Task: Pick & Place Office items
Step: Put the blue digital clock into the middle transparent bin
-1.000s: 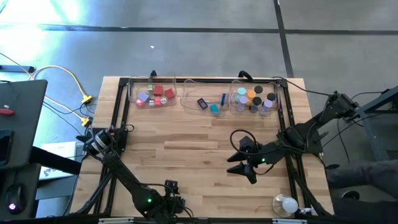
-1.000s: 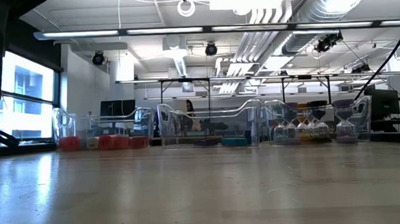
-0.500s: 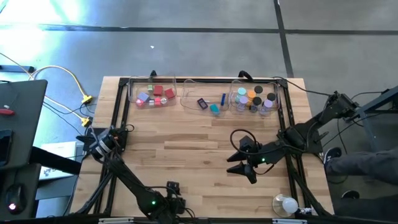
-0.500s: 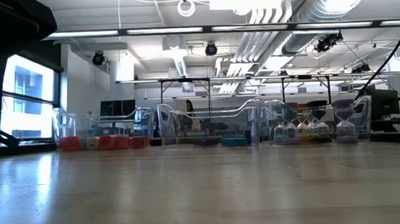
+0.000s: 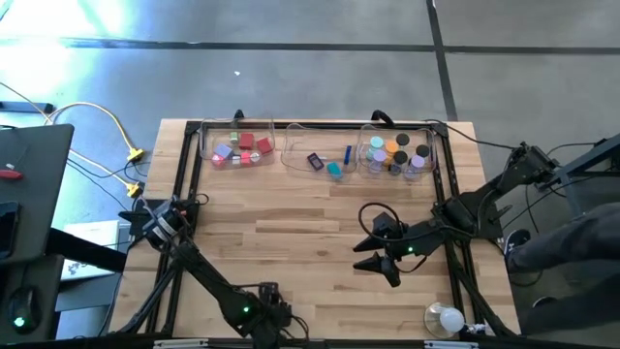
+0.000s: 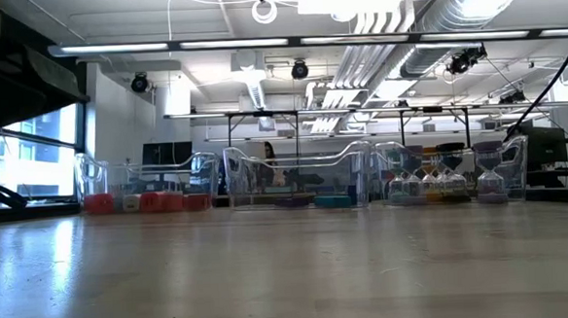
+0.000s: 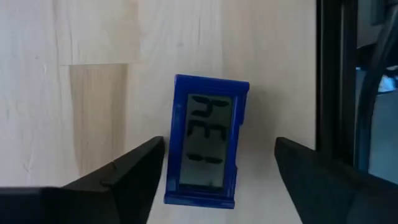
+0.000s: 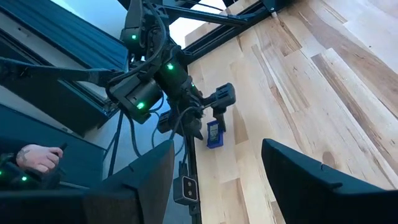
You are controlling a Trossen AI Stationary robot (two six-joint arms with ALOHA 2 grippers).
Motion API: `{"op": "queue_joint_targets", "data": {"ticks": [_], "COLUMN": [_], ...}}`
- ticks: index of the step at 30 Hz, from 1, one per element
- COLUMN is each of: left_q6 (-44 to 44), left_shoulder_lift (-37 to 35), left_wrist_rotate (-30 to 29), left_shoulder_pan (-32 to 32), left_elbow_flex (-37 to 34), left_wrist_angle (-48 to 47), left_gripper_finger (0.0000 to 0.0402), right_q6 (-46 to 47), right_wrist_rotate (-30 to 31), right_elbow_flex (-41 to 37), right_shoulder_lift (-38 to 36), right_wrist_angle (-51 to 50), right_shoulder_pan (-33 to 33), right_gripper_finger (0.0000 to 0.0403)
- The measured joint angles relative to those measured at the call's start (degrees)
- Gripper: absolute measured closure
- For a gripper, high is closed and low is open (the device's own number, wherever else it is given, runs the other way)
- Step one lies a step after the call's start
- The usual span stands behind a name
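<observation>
A small blue office item with a grey digit screen [image 7: 206,149] lies flat on the wood near the table's near edge, screen up; the right wrist view also shows this blue item [image 8: 213,134]. My left gripper [image 7: 221,144] points steeply down over it, open, one finger on either side, touching nothing. The high view shows my left gripper [image 5: 276,312] at the near edge, covering the item. My right gripper [image 5: 374,255] hangs open and empty above the table's middle right. The other office items lie in three clear trays at the far edge.
The left tray [image 5: 238,147] has red and pink blocks, the middle tray [image 5: 327,160] a blue stick and small pieces, the right tray [image 5: 397,155] sand timers. A white bulb [image 5: 448,318] sits at the near right corner. A person [image 5: 572,254] stands beyond the table's right edge.
My left gripper has sunk toward the table's near edge, and its wrist has rolled a little. In the low view the dark arm now fills more of the upper left corner. My right arm has kept still.
</observation>
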Motion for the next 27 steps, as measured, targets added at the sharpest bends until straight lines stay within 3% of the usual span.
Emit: {"op": "queue_joint_targets", "data": {"ticks": [15, 22, 27], "left_q6": [-2.9, -5.4, -6.6], "left_shoulder_lift": [-0.2, -1.7, -7.2], "left_wrist_rotate": [-0.8, -1.9, -5.6], "left_shoulder_pan": [1.0, 0.2, 0.2], "left_elbow_flex": [-0.8, -1.0, -0.9], "left_wrist_angle": [-0.1, -2.4, -5.3], "left_gripper_finger": [0.0269, 0.0269, 0.0266], "right_q6": [-0.5, -0.1, 1.5], "right_wrist_rotate": [0.0, 0.0, 0.0], "right_elbow_flex": [0.0, 0.0, 0.0], "right_shoulder_lift": [0.0, 0.0, 0.0], "right_wrist_angle": [0.0, 0.0, 0.0], "right_shoulder_pan": [0.0, 0.0, 0.0], "right_gripper_finger": [0.0171, 0.0171, 0.0171]}}
